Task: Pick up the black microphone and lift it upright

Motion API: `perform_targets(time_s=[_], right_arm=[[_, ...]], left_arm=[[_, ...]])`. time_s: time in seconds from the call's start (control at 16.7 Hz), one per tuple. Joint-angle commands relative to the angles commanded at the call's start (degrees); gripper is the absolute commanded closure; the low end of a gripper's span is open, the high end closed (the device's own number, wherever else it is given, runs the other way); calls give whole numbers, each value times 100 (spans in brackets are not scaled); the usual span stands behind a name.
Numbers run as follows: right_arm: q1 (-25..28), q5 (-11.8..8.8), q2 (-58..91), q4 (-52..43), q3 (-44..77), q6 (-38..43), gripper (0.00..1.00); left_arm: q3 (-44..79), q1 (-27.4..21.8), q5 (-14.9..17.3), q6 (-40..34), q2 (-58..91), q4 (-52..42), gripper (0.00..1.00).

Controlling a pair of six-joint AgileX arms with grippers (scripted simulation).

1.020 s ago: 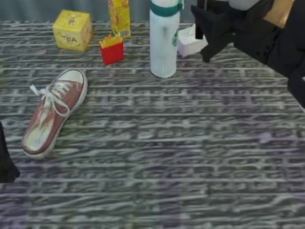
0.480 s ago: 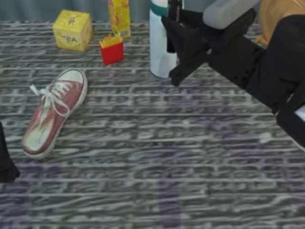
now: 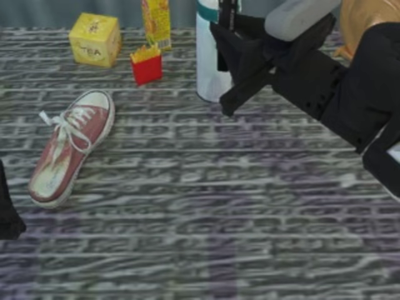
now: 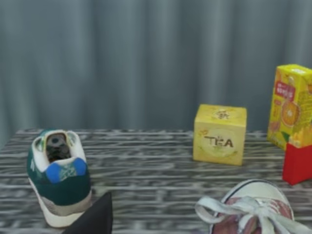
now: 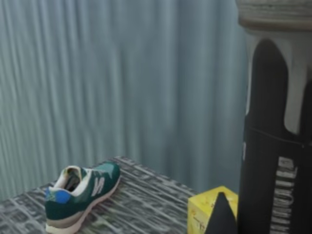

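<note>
- Right gripper [image 3: 226, 62]: you find it raised over the far middle of the table, in front of the white bottle, its arm reaching in from the top view's right. Fingers clamped on the black microphone.
- Black microphone [image 3: 227, 14]: held upright in the right gripper, off the table. In the top view only a slim black stretch shows at the far edge, beside the bottle. In the right wrist view it stands close to the lens [image 5: 273, 146], black handle below, silver-grey head above.
- Left gripper [image 3: 7, 212]: parked at the top view's left edge, near side. Only a dark fingertip [image 4: 95, 219] shows in its wrist view; you cannot tell whether the fingers are apart or together.
- White bottle [image 3: 209, 56]: upright, teal band near the top, partly hidden by the right gripper.
- Red sneaker [image 3: 72, 147]: white laces, lying on the table's left half.
- Yellow tea box [image 3: 95, 39]: far left.
- Red fries carton [image 3: 147, 64]: just in front of the orange juice carton [image 3: 156, 22].
- Green sneaker [image 4: 59, 178]: seen only in the wrist views, standing apart from the tea box.
</note>
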Motion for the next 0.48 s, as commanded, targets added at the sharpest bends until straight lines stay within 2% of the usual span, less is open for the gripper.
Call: perform_targets(time_s=[0.3,0.48], right_arm=[[0,0,0,0,0,0,100],[0,0,0,0,0,0,100]], left_arm=[[61,-33,52,4,75,37,0],[483,-250,398,31,635,298,0]])
